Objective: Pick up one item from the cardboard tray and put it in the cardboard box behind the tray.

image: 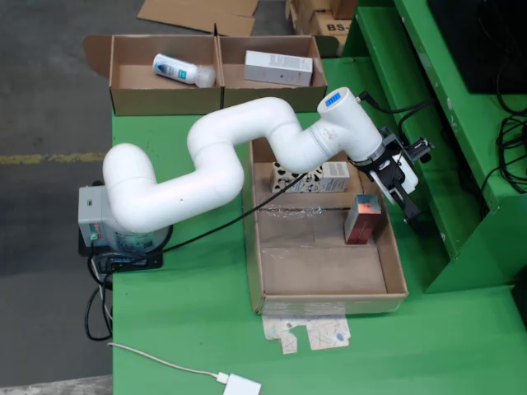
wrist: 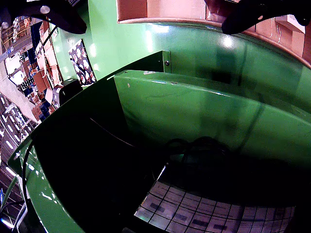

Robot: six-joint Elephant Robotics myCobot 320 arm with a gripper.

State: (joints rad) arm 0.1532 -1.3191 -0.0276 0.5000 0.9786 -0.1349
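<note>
In the fixed view, a dark red box (image: 363,219) stands upright inside the cardboard tray (image: 329,280) against its three-o'clock wall, with a white patterned carton (image: 311,177) lying at about ten o'clock from it near the tray's far end. The gripper (image: 401,183) hangs just outside that wall at one o'clock from the red box, empty; in the wrist view its dark fingers (wrist: 252,14) stand spread apart. Well beyond, at about eleven o'clock, the cardboard box (image: 216,74) holds a white bottle (image: 183,69) and a white carton (image: 278,67).
</note>
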